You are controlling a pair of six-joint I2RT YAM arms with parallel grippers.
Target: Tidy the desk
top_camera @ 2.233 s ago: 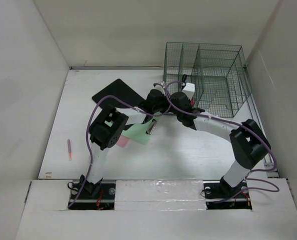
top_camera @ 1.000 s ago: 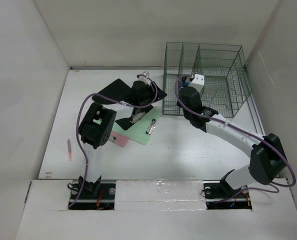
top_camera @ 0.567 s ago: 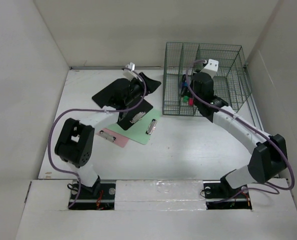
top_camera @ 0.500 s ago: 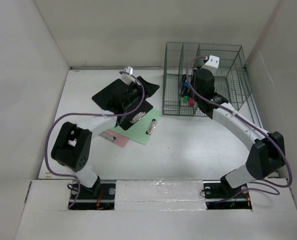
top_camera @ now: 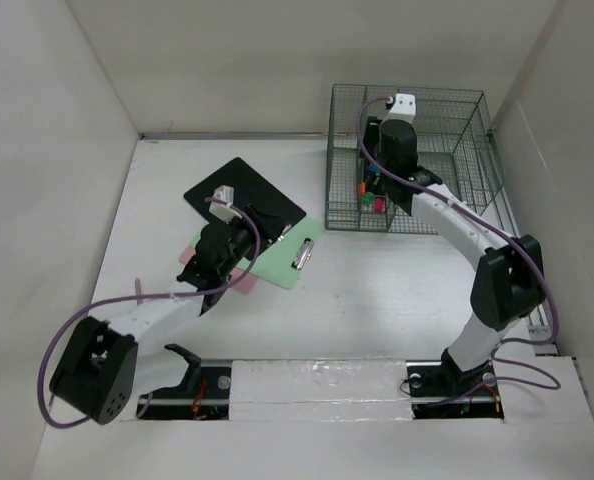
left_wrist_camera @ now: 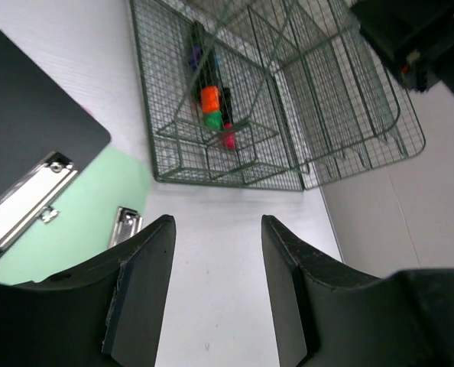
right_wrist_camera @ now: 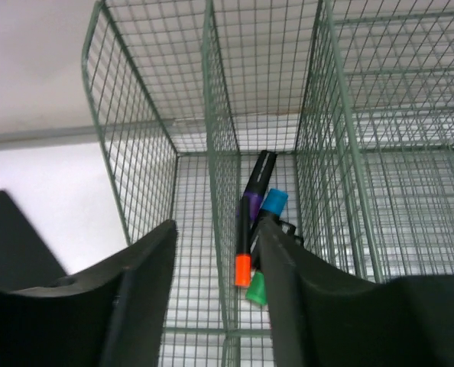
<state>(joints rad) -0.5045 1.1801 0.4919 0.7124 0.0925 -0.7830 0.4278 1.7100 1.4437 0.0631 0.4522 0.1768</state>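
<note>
Matte-white desk (top_camera: 397,290), rectangular, flat and level. Fills the space between white walls (top_camera: 57,150) at left, right and far side. Bears a green wire rack (top_camera: 447,130) at the far right corner and overlapping clipboards (top_camera: 257,195) left of centre. Shows bare white surface across the near right and along the left edge.

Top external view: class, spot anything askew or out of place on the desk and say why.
The black clipboard, green clipboard and pink clipboard lie overlapped at skewed angles on the desk, outside the wire rack holding markers.
</note>
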